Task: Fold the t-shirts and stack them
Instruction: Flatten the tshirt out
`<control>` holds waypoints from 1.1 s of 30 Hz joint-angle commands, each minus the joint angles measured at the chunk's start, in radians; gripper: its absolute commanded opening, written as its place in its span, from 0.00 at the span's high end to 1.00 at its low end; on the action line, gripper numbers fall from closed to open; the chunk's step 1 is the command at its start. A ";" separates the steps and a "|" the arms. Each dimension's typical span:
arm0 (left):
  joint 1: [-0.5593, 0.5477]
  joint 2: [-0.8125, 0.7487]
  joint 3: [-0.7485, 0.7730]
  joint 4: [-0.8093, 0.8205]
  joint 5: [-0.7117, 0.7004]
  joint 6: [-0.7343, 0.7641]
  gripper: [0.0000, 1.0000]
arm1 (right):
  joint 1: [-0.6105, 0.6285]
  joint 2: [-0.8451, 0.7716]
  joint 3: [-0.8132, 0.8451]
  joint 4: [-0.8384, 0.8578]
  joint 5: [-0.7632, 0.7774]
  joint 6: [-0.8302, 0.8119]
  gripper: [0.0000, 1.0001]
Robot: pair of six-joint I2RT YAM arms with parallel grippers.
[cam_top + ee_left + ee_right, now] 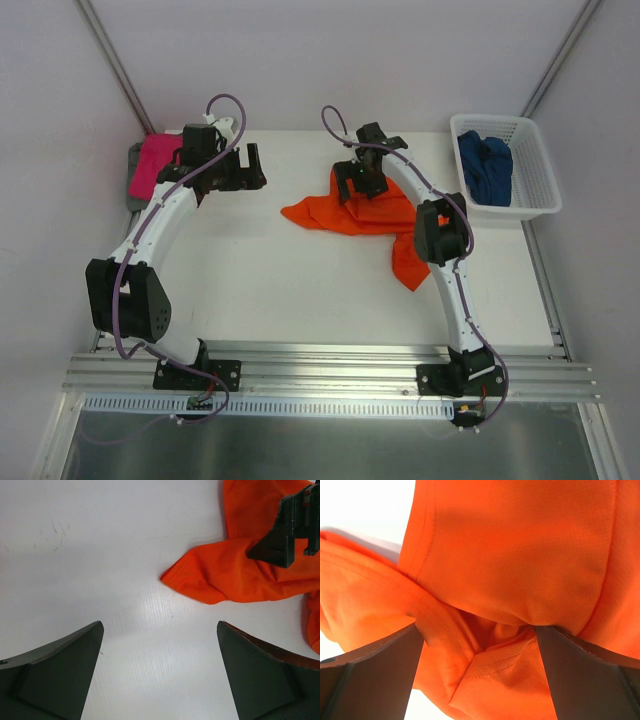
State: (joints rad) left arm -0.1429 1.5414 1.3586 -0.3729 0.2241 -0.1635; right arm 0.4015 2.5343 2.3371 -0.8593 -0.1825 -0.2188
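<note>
Spreading orange shirt point(335, 216); right jaws released astride its folds; left jaws released over bench point(280, 290); next, likely: pinch hem, pull flat

The white table point(260, 280) carries an orange t-shirt point(350, 215), grey t-shirt point(134, 178) and basket point(540, 180).

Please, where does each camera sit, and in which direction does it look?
Top external: above and behind the bases, looking down on the table; left arm and right arm show whole.
Left wrist: on the left arm, facing down at bare table; its open left tool shows.
Right wrist: close over the orange t-shirt; its open right tool shows.
Shared: top and left wrist both see the orange t-shirt and right tool.
</note>
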 commanded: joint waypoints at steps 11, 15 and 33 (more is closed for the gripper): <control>0.002 -0.014 0.000 0.020 0.001 -0.014 0.01 | -0.050 -0.310 -0.343 -0.116 -0.062 0.053 0.07; 0.002 0.012 0.014 0.037 0.012 -0.022 0.01 | -0.036 -0.312 -0.197 -0.106 0.092 -0.028 0.09; 0.002 0.040 0.051 0.043 0.006 -0.011 0.01 | 0.053 -0.146 -0.119 -0.185 0.339 -0.317 0.12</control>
State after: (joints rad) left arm -0.1429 1.6005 1.3853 -0.3489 0.2256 -0.1726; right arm 0.4282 2.3249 2.1410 -0.9688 0.0891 -0.4408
